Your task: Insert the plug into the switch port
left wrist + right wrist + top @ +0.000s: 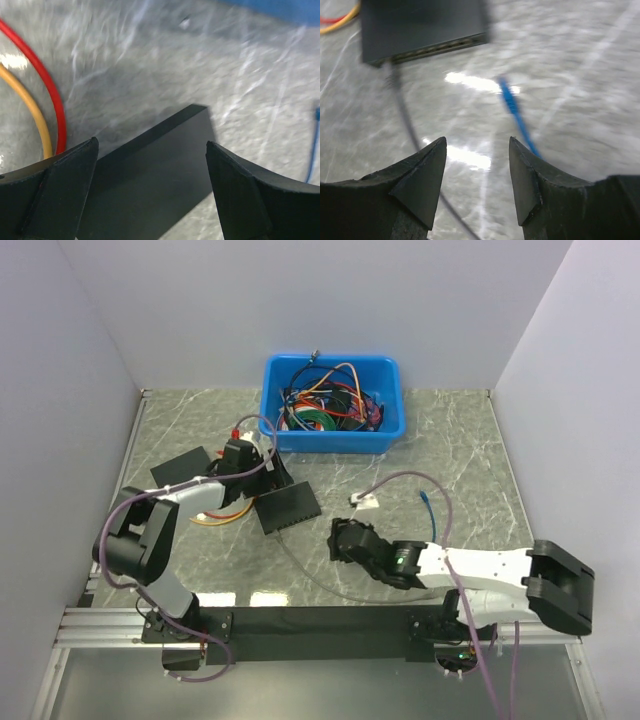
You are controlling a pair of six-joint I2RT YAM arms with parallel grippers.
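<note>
You are running the left gripper (152, 145) spread almost to its full width and gripping nothing. Its matte black fingers (55, 195) are flanking a corner of the flat black switch (155, 170); whether they are touching it cannot be told. Your right gripper (477, 142) is also standing apart, with bare table showing through the gap and nothing pinched. The plug (503, 84) is lying on the table ahead of that gap and slightly to the right. It is blurred, and it ends the thin blue cable (519, 120) that is running back behind the right finger. It is lying short of the switch, not touching it.

The right wrist view is giving you the switch port row (442, 46) along the box's narrow edge, with a grey cable (402, 110) leaving its left end. The overhead view is only faintly showing those sockets. The left wrist view is showing a glossy red cable (52, 95) and an orange cable (32, 105) curving side by side. From overhead, a blue bin (392, 426) of tangled wires is sitting at the back of the grey marbled table (460, 450).
</note>
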